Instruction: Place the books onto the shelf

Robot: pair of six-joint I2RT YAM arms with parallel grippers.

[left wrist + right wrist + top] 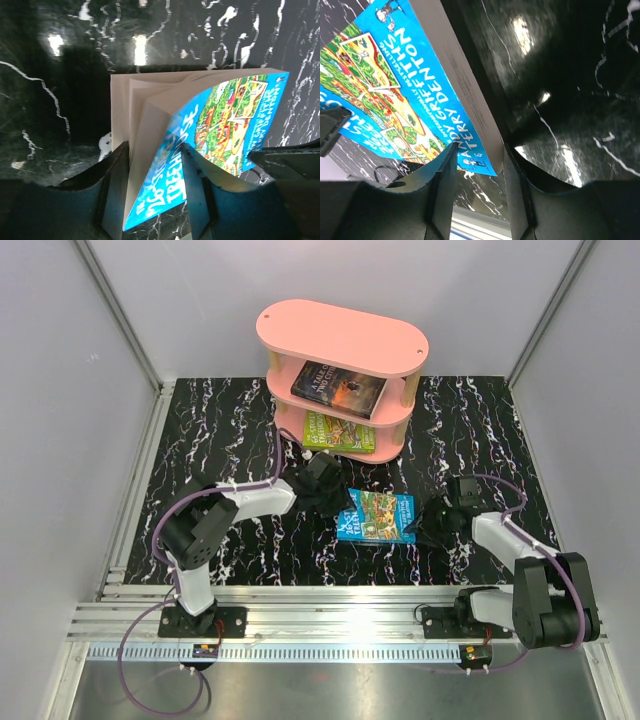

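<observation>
Left gripper (155, 150) is pinching the blue book (377, 517) edge between its fingers; right gripper (480, 150) is letting go of the opposite side.

The black marble table (200, 430) bears a pink shelf (340, 330): dark book (338, 388) on its middle board, green book (338, 432) on its bottom board, blue Treehouse book (377, 517) just in front.

In the left claw (154, 150), a bright blue book (225, 115) (green-and-yellow cartoon cover, cream pages) over black, white-veined table (60, 75); beyond the claw, a pink shelf (340, 330).
</observation>
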